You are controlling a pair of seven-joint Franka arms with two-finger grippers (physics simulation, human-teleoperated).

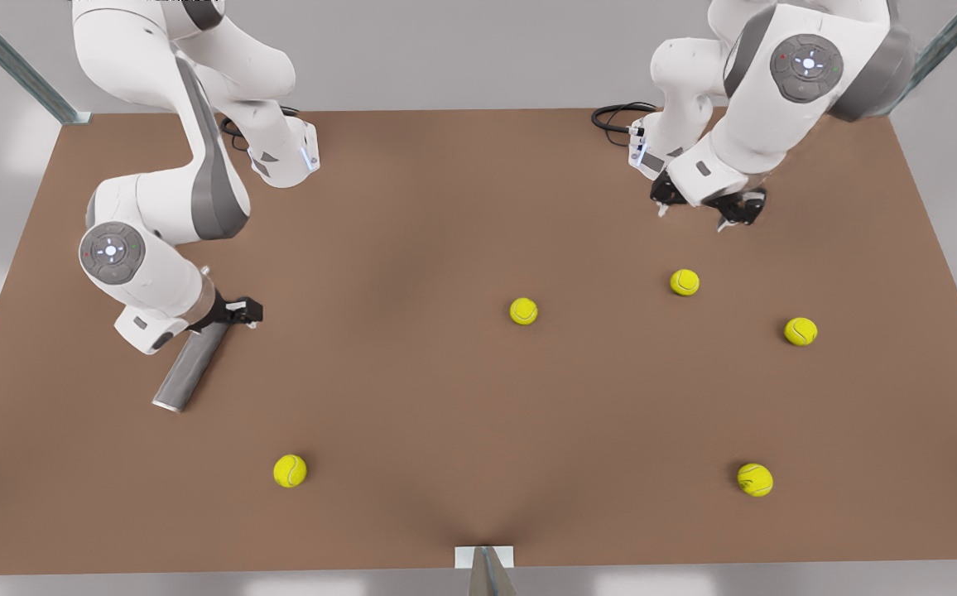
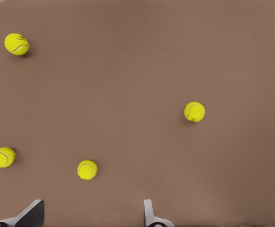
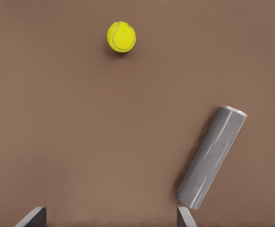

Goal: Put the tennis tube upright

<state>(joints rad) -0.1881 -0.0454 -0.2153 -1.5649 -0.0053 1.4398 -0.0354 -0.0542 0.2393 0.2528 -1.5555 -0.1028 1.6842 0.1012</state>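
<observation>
Seen from the front, we find the right gripper low over the brown tabletop at the front view's left, its two fingers spread wide with nothing between them. Just beside it lies the tennis tube, a plain dark grey cylinder, flat on its side at the front view's left. Its lighter silvery rim is at the end away from the gripper. In the right wrist view the tube's plain end sits right against one pale fingertip, though we cannot tell whether they touch.

Further along, five small yellow-green tennis balls lie scattered well apart. One is near the front edge, not far from the tube. Another rests mid-table, and two more sit toward the front view's right. The last lies near the front edge.

At the front view's right, we see the left gripper waiting above the table's far side, its fingers apart and holding nothing.
</observation>
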